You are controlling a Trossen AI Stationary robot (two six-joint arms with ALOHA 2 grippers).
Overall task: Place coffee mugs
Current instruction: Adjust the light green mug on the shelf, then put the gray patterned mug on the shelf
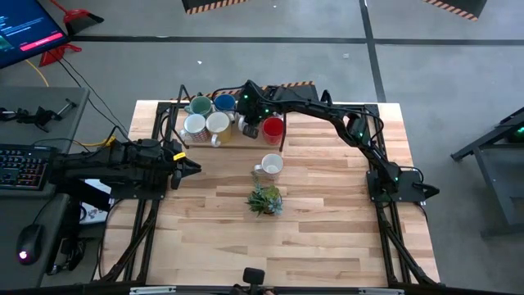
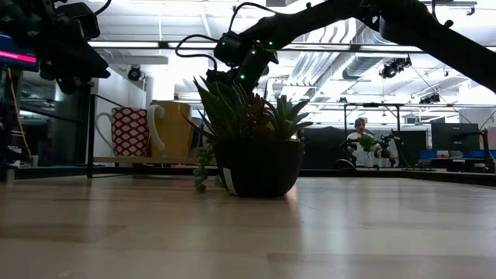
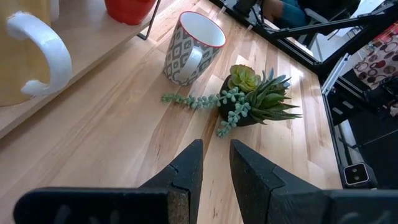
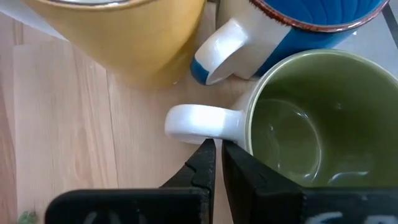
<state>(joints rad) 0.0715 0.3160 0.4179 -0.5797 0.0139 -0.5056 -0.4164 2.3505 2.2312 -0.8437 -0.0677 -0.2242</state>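
Right gripper (image 1: 250, 123), seen from above, reaches across to the rack (image 1: 237, 138) at the table's far edge, where a cluster of mugs stands: a teal mug (image 1: 200, 106), a blue mug (image 1: 224, 103), two pale ones (image 1: 206, 124) in front, and a red mug (image 1: 273, 129) just beside the fingers. One patterned mug (image 1: 270, 165) stands apart on the open table (image 1: 327, 213), near the plant (image 1: 265, 199). The left gripper (image 1: 187, 166) waits at the left side of the table, clear of the mugs.

At table height, the plant fills the middle; behind it a red-dotted mug (image 2: 124, 131) and a yellow mug (image 2: 175, 129) sit on the raised rack, which lifts them for easy reach.

From the left wrist, that arm's fingers (image 3: 189, 168) stand slightly apart, holding nothing, pointed toward the patterned mug and plant.

From the right wrist, the fingers (image 4: 204, 165) are nearly pressed together, just beside the white handle (image 4: 202, 122) of an olive-green mug (image 4: 311, 118); whether they pinch the handle or rim I cannot tell. Probably this mug is the next to be lifted out.
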